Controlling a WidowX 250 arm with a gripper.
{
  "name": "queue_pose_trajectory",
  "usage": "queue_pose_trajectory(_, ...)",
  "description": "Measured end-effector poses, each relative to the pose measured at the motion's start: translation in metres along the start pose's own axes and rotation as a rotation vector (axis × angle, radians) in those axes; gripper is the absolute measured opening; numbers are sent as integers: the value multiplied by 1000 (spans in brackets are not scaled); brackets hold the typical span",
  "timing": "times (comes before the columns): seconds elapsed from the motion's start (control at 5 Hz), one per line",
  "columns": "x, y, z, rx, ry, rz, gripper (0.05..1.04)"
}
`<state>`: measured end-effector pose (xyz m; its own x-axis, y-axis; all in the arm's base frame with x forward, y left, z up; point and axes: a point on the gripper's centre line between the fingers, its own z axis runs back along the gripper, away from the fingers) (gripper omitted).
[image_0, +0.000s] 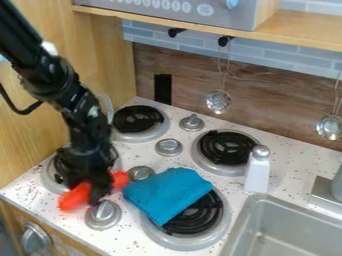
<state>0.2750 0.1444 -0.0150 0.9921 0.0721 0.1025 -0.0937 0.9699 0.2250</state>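
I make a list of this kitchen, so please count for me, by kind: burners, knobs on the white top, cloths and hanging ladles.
Burners: 4
Knobs on the white top: 4
Cloth: 1
Hanging ladles: 2
Total: 11

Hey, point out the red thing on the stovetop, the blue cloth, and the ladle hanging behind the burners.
Red thing (75, 197): camera view, on its larger visible part.
Blue cloth (168, 193): camera view, middle of its upper surface.
Ladle (218, 101): camera view, on its bowl.
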Motion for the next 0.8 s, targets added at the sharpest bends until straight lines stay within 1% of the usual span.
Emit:
queue_pose_trajectory(0.2,-5,8,-4,12,11,55,623)
queue_pose_trajectory(0.4,-5,8,-4,16,9,66,575)
queue_pose_trajectory(0.6,-5,8,-4,20,7,74,575)
queue_pose_trajectory(0.8,-12,-4,2,-30,54,109,567)
